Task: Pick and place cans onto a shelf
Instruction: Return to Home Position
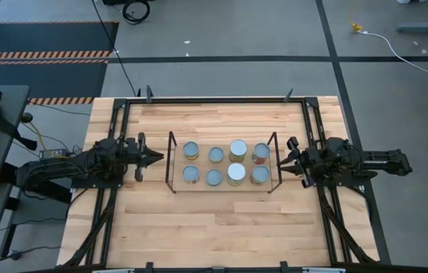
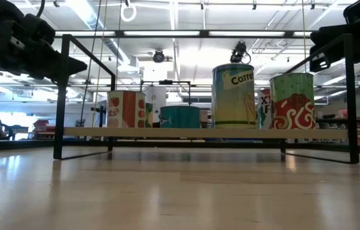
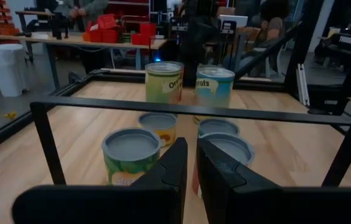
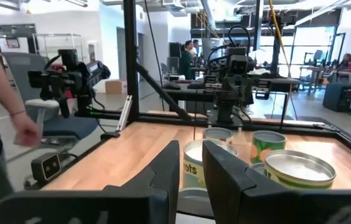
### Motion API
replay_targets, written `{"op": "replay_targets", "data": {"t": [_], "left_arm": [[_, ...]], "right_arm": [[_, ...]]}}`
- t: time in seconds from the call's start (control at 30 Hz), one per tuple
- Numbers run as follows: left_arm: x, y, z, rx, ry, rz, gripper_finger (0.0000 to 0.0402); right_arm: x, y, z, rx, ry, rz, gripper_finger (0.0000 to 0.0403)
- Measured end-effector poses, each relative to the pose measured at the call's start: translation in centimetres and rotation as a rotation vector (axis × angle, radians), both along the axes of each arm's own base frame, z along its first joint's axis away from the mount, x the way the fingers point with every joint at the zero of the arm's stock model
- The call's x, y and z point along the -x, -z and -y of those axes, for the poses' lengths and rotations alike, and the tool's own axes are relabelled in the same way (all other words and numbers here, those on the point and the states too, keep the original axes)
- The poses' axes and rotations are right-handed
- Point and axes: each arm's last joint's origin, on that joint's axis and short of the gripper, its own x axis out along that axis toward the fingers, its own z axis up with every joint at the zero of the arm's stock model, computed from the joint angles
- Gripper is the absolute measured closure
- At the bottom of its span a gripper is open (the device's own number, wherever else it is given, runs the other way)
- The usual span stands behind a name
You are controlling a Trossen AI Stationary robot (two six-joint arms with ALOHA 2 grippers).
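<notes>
I see all eight cans (image 1: 237, 149) on the shelf (image 1: 171, 162), mid-table (image 1: 214, 227). My left hand (image 1: 159, 158) is clenched, empty, just outside one end frame. My right hand (image 1: 280, 161) is slightly parted, empty, off the other.

Blue-grey-topped cans (image 1: 214, 177) (two white) on dark-framed, pale-wood shelf (image 1: 172, 163).

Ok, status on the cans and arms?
Left gripper and right gripper empty, off either shelf end. Eight cans on shelf, two rows of four. Nothing blocking seen.
</notes>
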Motion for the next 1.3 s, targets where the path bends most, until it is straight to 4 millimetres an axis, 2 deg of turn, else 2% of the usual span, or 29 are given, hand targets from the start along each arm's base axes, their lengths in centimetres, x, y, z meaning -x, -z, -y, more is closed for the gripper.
{"op": "replay_targets", "data": {"t": [0.23, 0.4, 1.3], "left_arm": [[0.0, -0.07, 0.0, -0.002, 0.0, 0.007, 0.0361], [0.0, -0.12, 0.0, -0.003, -0.001, 0.012, 0.0361], [0.0, -0.14, -0.01, -0.003, -0.002, 0.014, 0.0361]], "right_arm": [[-0.02, 0.01, 0.08, 0.034, 0.03, 0.008, 0.0325], [-0.04, -0.03, 0.24, 0.148, 0.1, 0.034, 0.0325], [-0.04, -0.02, 0.24, 0.137, 0.098, 0.031, 0.0325]]}}
